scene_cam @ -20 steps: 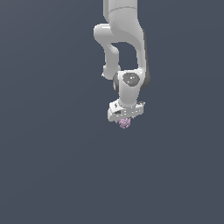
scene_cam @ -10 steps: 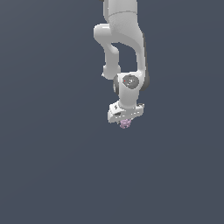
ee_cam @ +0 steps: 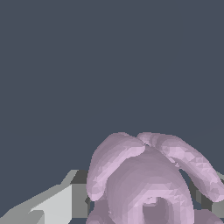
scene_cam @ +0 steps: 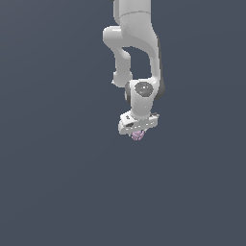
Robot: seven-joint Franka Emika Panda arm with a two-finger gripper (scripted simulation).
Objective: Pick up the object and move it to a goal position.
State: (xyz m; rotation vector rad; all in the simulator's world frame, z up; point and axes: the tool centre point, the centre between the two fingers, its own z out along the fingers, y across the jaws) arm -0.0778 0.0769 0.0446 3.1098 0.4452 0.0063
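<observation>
Beneath the white wrist of the arm [scene_cam: 142, 93], the tool [scene_cam: 137, 135] points downward, and the object [scene_cam: 138, 136] shows as a small pale pink-lilac lump just under the tool body. Only the top of the object is hidden by the tool in the exterior view.

Wrist view: the object [ee_cam: 146, 179] fills the near field. Its surface is lumpy, with several rounded lobes. A pale finger [ee_cam: 59, 201] stands just beside it on one side; a second grey part shows at the opposite edge, behind a lobe. Contact between finger and object appears close, but the actual pad faces are not visible.

Tool state: judged clenched on the object, since the object sits between the fingers directly under the tool.

Surroundings: a uniform dark grey field in both views. No tabletop edge, shadow or goal marker can be made out, so height above any surface cannot be read.

Step in hand: judged as the carry phase, grasp completed, transfer to the goal position pending.

Next move calls for:
- steady grip force, as the lobed surface offers uneven contact;
- smooth translation without abrupt wrist rotation;
- release only at the goal position.
</observation>
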